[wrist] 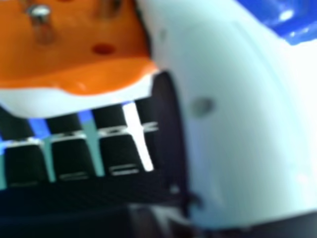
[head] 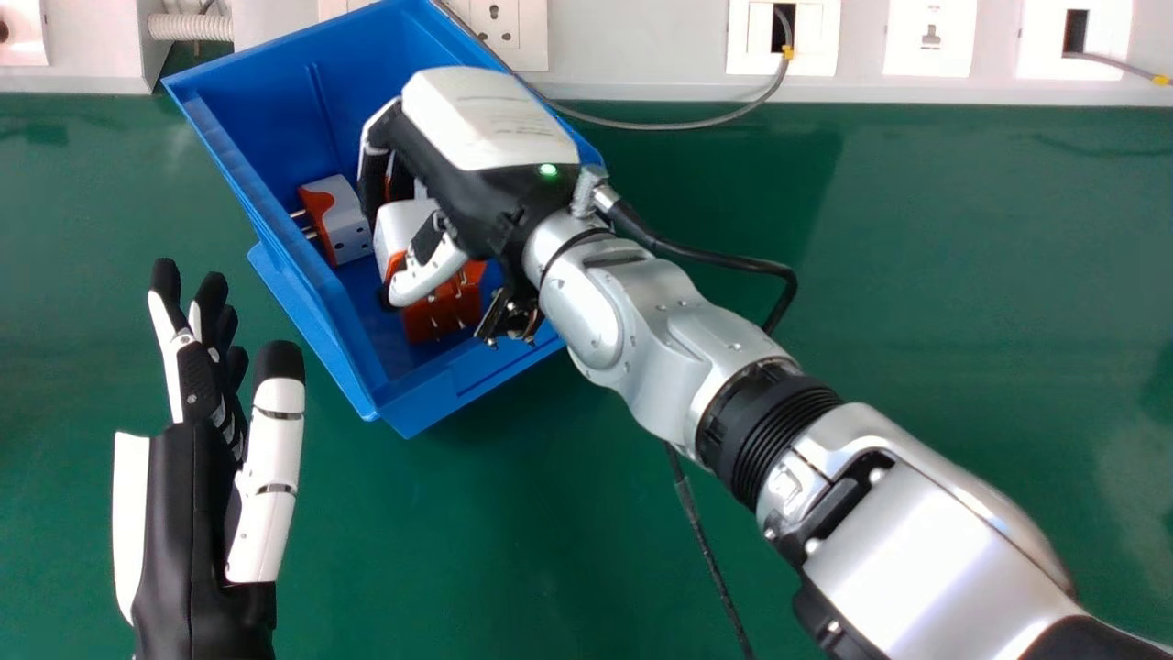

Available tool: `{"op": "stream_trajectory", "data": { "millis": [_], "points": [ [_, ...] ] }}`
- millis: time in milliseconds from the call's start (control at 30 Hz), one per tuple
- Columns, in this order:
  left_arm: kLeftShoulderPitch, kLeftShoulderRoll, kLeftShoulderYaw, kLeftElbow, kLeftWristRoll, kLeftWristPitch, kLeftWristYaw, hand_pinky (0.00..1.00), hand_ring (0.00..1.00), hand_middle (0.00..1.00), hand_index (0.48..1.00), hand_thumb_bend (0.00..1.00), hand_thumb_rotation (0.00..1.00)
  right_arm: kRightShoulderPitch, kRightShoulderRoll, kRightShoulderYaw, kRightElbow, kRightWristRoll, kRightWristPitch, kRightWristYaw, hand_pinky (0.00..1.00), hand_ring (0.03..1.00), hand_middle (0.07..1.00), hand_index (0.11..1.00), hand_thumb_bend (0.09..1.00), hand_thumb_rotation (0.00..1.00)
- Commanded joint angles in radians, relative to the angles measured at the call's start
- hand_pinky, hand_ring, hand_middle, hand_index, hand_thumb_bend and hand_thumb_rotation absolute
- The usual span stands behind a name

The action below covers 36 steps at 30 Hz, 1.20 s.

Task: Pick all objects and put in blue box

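Gripping a white-and-orange plug adapter (head: 400, 225), the right hand (head: 486, 119) sits in the smooth blue box (head: 266, 101), toward ten o'clock in the head view. The boxy plastic looks light, stiff, slightly slippery; hold its flanks, clear of the metal pins (wrist: 40, 14). The left hand (head: 188, 513), toward eight o'clock, lies open.

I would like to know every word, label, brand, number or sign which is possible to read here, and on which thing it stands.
No text can be read.
Right robot hand: faint print on its white back, too small to read.
Box: nothing readable.
Plugs: nothing readable.
Wall sockets: nothing readable.
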Motion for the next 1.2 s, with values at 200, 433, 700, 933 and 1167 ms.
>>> {"op": "stream_trajectory", "data": {
  "millis": [200,433,700,933,1167],
  "points": [
    [0.002,-0.004,-0.004,-0.011,0.04,-0.033,0.017,1.0,1.0,1.0,1.0,0.4,0.86,-0.046,0.009,0.028,-0.033,-0.016,0.026,0.009,0.81,0.956,1.0,0.971,0.333,0.54],
    [0.01,-0.012,-0.011,-0.024,0.046,-0.017,0.025,1.0,1.0,1.0,1.0,0.4,0.87,-0.033,0.001,0.045,-0.035,-0.033,0.032,-0.011,0.81,0.963,1.0,0.977,0.373,0.52],
    [-0.004,-0.001,-0.008,-0.014,0.056,-0.035,0.025,1.0,1.0,1.0,1.0,0.37,0.89,-0.022,-0.001,0.047,-0.035,-0.037,0.038,-0.017,0.8,0.948,1.0,0.971,0.376,0.51],
    [-0.012,-0.014,-0.012,-0.026,0.067,-0.007,0.033,1.0,1.0,1.0,1.0,0.38,0.9,0.0,-0.016,0.055,-0.037,-0.048,0.026,-0.048,0.79,0.927,0.984,0.936,0.385,0.31],
    [-0.026,-0.012,-0.016,-0.037,0.073,0.014,0.037,1.0,1.0,1.0,1.0,0.36,0.9,0.057,-0.049,0.064,-0.081,-0.06,-0.007,-0.136,0.79,0.914,0.973,0.928,0.363,0.13]
  ]
}}
